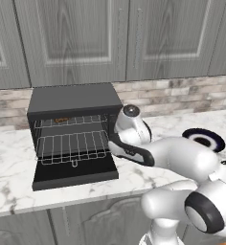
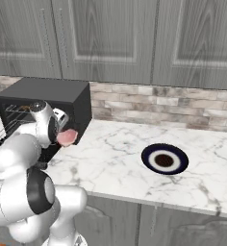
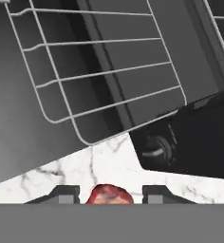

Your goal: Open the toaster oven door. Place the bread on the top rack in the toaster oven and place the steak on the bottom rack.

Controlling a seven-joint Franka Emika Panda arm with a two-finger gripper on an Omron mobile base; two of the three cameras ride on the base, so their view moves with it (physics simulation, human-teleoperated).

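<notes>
Between my jaws, low in the hand view, sits the steak: red, marbled, wet-looking. Both tips flank it closely, so I read this as a clamp on the meat. From the right base view the same pink lump hangs at my wrist, just off the oven's right front corner, above the worktop.

Door lies flat, fully down. Bottom rack is drawn forward over it, wire loop at front centre. Top rack sits above, further in. A small brown thing rests near the top rack's back left; likely the bread, too small to be sure.

Handling, my guess:
- light, soft, will sag at the edges past my tips
- slick surface; could slide out if tilted or jolted
- not fragile, squeezing harder only deforms it
- best grip is across the thick middle; I cannot tell how centred mine is

Rack wires are stiff and open; a limp piece may droop between them. Lay flat, low, then let go.

Blue-rimmed plate sits well to the right.
</notes>
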